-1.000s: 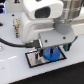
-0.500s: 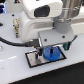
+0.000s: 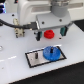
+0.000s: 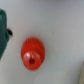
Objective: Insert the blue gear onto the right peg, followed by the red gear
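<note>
Nearest on the white desk (image 3: 12, 60) lies the grey plate (image 3: 35, 61) with its black border, where the blue gear (image 3: 50, 53) sits flat over the right peg toward the exterior view's right, that peg's tip showing through its centre, while 1 thin dark pin (image 3: 36, 56) stands bare toward the exterior view's left. Farther back the red gear (image 3: 49, 34) rests on the desk, well apart from the plate. The pincer (image 3: 49, 31) hangs above it with its 2 fingers spread wide on either side, gripping nothing; the wrist view shows the red gear (image 4: 32, 53) alone on the white surface.
</note>
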